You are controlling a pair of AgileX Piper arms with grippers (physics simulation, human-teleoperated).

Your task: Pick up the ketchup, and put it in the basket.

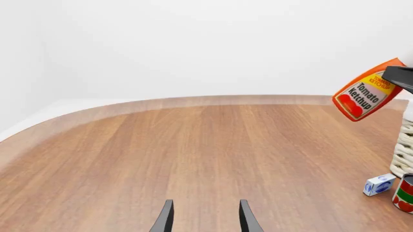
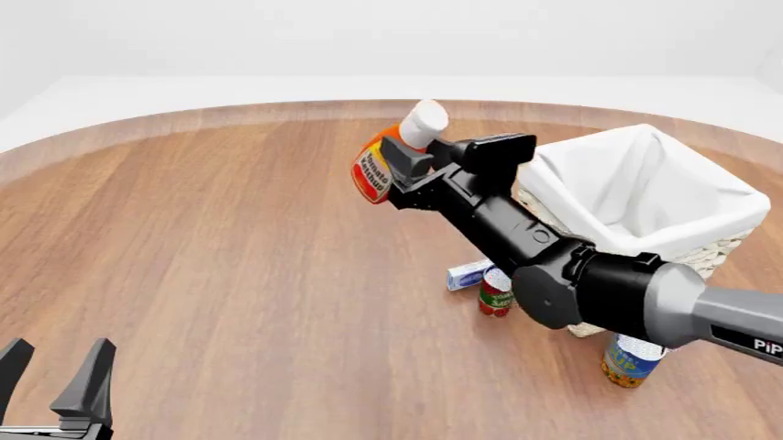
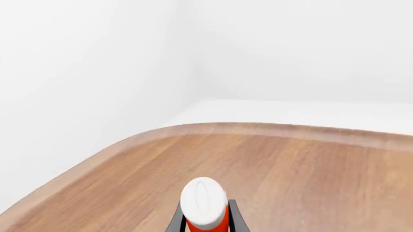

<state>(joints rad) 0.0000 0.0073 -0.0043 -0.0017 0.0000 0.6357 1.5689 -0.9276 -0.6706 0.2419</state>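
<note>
The ketchup (image 2: 380, 163), a red-orange bottle with a rounded white cap, hangs tilted in the air above the table, left of the basket (image 2: 636, 197). My right gripper (image 2: 402, 165) is shut on the bottle's body. The right wrist view shows the white cap of the ketchup (image 3: 204, 203) between the black fingers (image 3: 234, 215). From the left wrist camera the ketchup (image 1: 364, 94) shows its "Tomato Ketchup" label, beside a strip of the basket (image 1: 405, 154). My left gripper (image 2: 55, 376) stands open at the near left, low over the table, with nothing in it.
A small white-and-blue box (image 2: 467, 273) and a red-and-green can (image 2: 494, 291) sit just in front of the basket's left corner. An orange-and-blue can (image 2: 632, 359) stands nearer, under the right arm. The round wooden table (image 2: 220, 238) curves away at the far edge.
</note>
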